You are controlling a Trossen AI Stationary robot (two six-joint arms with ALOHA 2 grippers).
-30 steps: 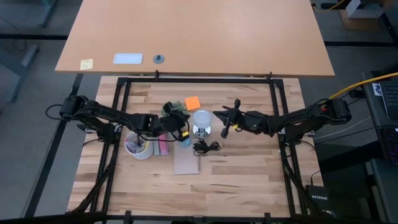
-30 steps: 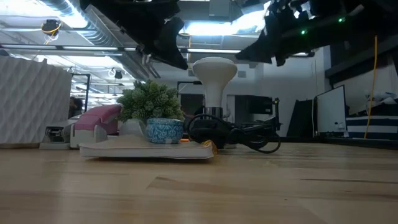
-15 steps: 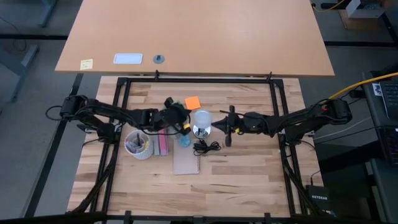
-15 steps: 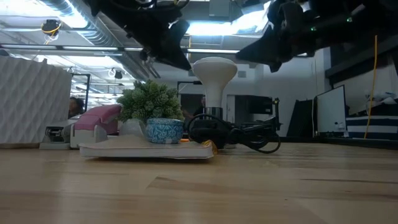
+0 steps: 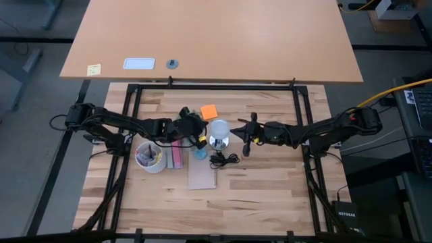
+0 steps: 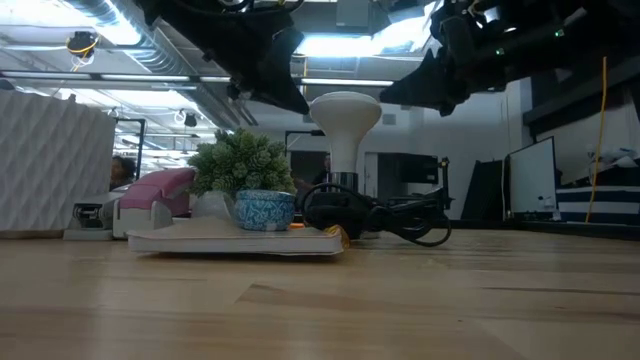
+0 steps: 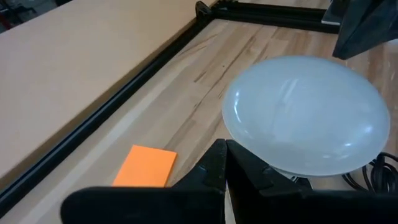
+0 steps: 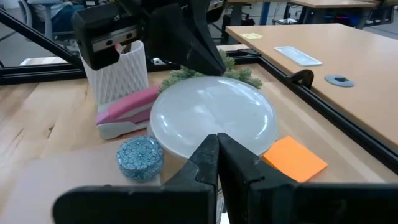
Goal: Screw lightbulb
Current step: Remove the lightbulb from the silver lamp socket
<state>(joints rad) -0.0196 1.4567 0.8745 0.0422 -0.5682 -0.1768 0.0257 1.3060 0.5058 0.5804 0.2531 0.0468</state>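
low view: the lightbulb (image 6: pixel 345 125) stands upright, globe up, its neck going down into the silver socket (image 6: pixel 341 181), with a black cord (image 6: pixel 400 218) coiled on the tabletop (image 6: pixel 400 300) just beside the socket. neither arm touches the bulb. the left gripper (image 5: pixel 197 130) hangs just beside the lightbulb on one side, at globe height, its fingers (image 7: pixel 239 171) pressed together on nothing. the right gripper (image 5: pixel 246 138) hangs near the lightbulb on the opposite side, also raised, its fingers (image 8: pixel 217 155) together and empty too.

seen from above, the lightbulb (image 5: pixel 219 127) sits near the middle of the tabletop. an orange sticky note (image 5: pixel 208 111) lies just beside the lightbulb, toward the far edge. a small blue patterned pot (image 6: pixel 265 209) stands just beside the lightbulb on the left gripper's side, resting on a brown notebook (image 5: pixel 202 175). farther from the lightbulb on that same side lie a pink stapler (image 6: pixel 155 192) and a white ribbed cup (image 5: pixel 150 158) holding pens.
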